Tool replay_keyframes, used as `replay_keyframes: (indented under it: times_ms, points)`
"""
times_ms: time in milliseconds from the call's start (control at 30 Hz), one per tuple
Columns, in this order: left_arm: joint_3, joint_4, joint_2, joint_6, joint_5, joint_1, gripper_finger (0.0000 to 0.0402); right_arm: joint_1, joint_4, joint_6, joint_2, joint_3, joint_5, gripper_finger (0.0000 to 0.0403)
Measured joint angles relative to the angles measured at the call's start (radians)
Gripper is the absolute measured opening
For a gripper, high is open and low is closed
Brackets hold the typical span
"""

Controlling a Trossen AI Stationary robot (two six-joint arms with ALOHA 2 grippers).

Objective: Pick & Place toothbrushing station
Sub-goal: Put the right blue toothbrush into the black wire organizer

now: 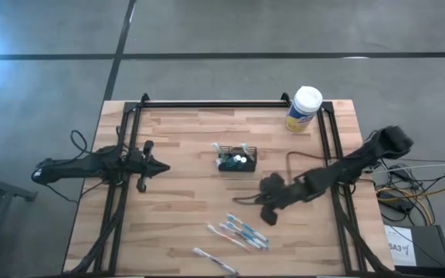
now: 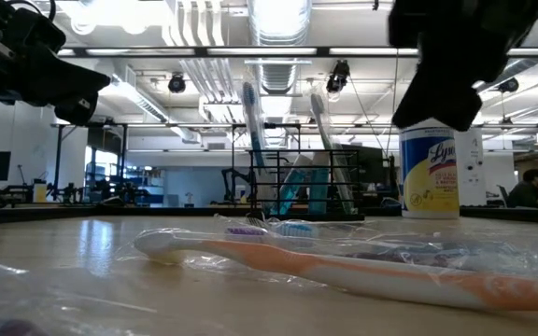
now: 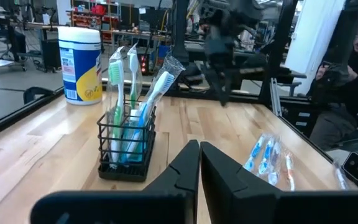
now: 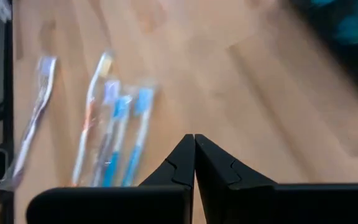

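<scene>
High view: caddy (image 1: 237, 160) between closed, empty left hand (image 1: 161, 167) and right hand (image 1: 267, 218).

Both arms are matte black, built of slender jointed links. The left hand (image 3: 199, 163) ends in two flat, angular black fingers with stepped inner edges; the right hand (image 4: 194, 155) has fingers of the same form. A thin dark cable loops beside the left arm (image 1: 91, 164). The right arm (image 1: 346, 166) carries a bulkier rounded housing.
</scene>
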Motion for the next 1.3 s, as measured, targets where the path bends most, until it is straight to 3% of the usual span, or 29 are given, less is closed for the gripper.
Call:
replay_keyframes:
  times_ms: [167,367,567,767,1300]
  points:
    - [-0.001,-0.011,0.0,-0.002,0.0,0.0,0.0021,0.002,-0.073,0.014,0.229,0.2,-0.144,0.0045]
    - [-0.001,-0.012,0.005,-0.012,0.006,0.0,0.0021,0.011,-0.415,0.047,0.458,0.487,-0.152,0.012]
    - [0.002,-0.013,0.005,-0.02,0.007,0.001,0.0021,0.038,-0.528,0.009,0.584,0.663,-0.156,0.0166]
    - [0.006,-0.018,0.006,-0.021,0.009,0.001,0.0021,0.058,-0.537,0.017,0.6,0.696,-0.15,0.017]
    - [0.01,-0.033,0.006,-0.059,0.025,0.0,0.0021,0.076,-0.528,0.077,0.6,0.614,-0.152,0.0139]
